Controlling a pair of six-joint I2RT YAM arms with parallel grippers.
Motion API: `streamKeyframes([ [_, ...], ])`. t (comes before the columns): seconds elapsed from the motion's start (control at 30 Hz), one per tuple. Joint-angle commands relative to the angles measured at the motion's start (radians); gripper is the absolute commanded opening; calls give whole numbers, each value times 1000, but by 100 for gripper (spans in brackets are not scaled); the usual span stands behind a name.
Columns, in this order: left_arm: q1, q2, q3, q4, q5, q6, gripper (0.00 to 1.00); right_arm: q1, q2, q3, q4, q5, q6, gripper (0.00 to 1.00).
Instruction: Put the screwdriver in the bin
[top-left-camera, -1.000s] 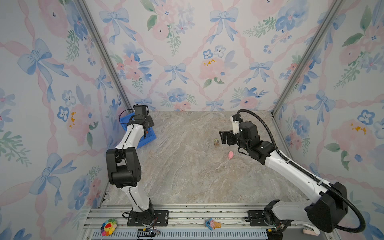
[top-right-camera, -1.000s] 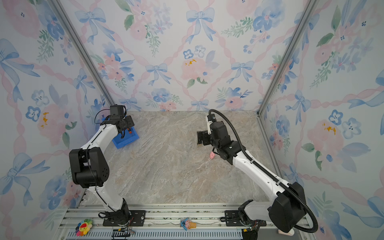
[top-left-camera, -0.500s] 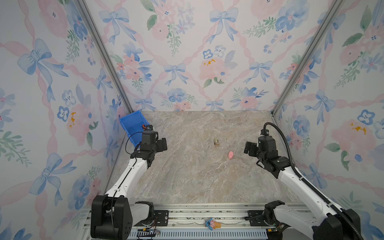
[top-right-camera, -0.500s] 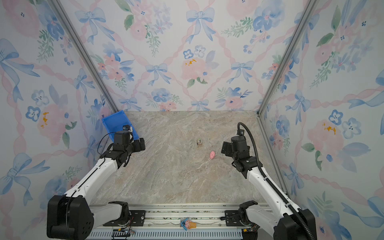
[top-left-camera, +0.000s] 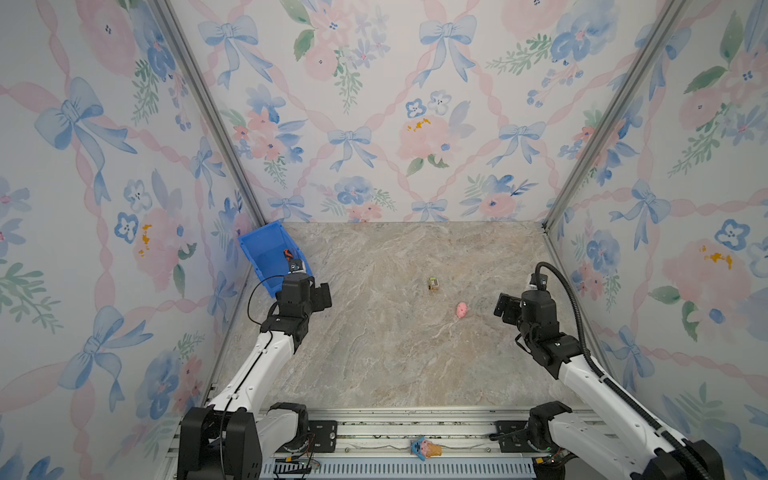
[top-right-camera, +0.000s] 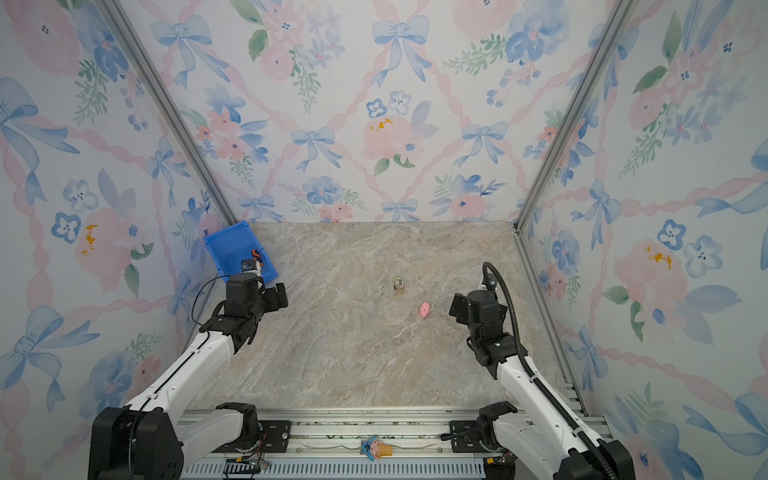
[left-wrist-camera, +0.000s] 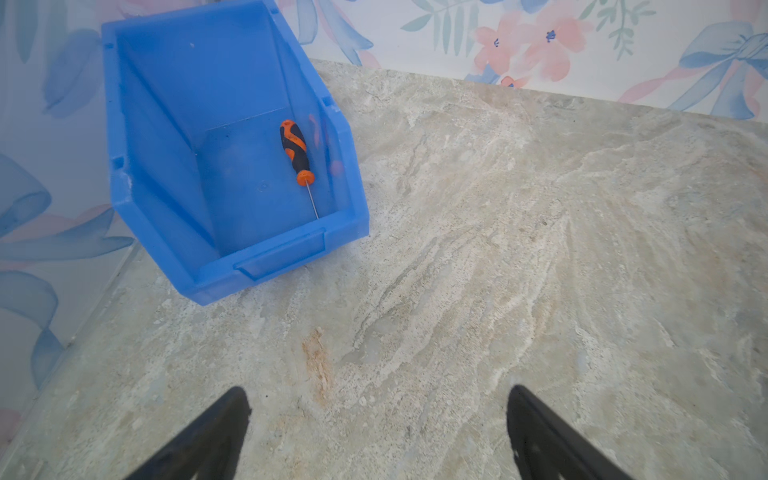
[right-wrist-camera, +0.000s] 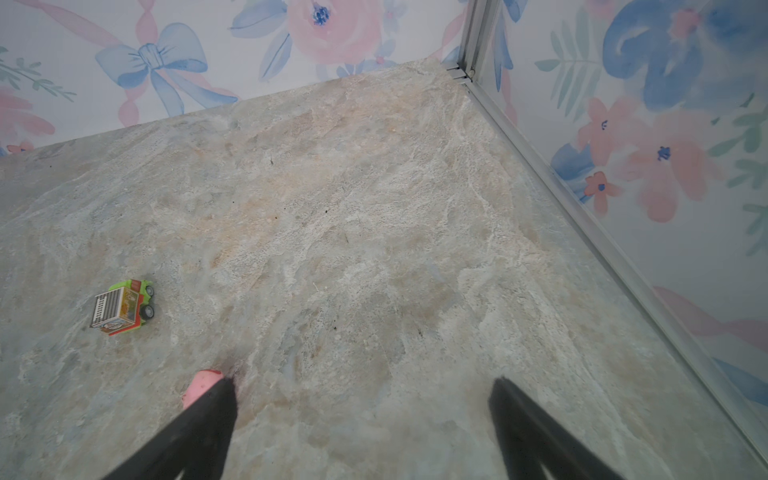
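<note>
The left arm (top-left-camera: 270, 361) rises from its base on the near rail and stretches forward along the left side of the bench (top-left-camera: 395, 353). Its wrist is held above the bench just short of the low front lip of the bin (top-left-camera: 257, 245). The left jaws stand wide apart with only bare bench between them.

The bin sits in the far left corner against the side wall. The screwdriver (left-wrist-camera: 296, 151) lies flat on its floor, close along the wall nearer the middle of the bench. Its handle points toward the back and its thin shaft toward the front lip.

The right arm (top-left-camera: 590, 382) reaches forward along the right side, its wrist raised just to the right of a pink toy (top-left-camera: 461, 309). The right jaws are also spread wide and grip nothing; in the right wrist view one finger partly hides the toy. A small toy truck (right-wrist-camera: 120, 307) stands near it, farther from the rail.
</note>
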Motion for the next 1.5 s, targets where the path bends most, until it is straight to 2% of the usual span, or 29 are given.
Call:
streamKeyframes([
  [0.0, -2, -25, -55, 67, -86, -22, 98, -6, -4, -31, 96, 23, -117, 97],
  [0.17, -1, -78, -157, 199, -100, 23, 97, -8, 5, -67, 146, 43, -213, 97],
  [0.3, -3, -126, -251, 326, -26, 93, 98, -14, 31, -137, 286, 33, -274, 97],
  [0.43, -4, -142, -334, 460, 43, 171, 97, -51, 89, -202, 446, 22, -278, 97],
  [0.7, -3, 0, -392, 657, 23, 177, 97, -106, 346, -198, 780, -24, -305, 97],
  [0.97, -1, 188, -385, 898, 24, 203, 98, -146, 546, -164, 985, -91, -322, 97],
  [1.27, 11, 366, -351, 1099, 38, 252, 97, -152, 643, -178, 1102, -117, -324, 97],
  [1.47, 28, 414, -371, 1175, 69, 237, 97, -158, 644, -148, 1041, -104, -310, 97],
])
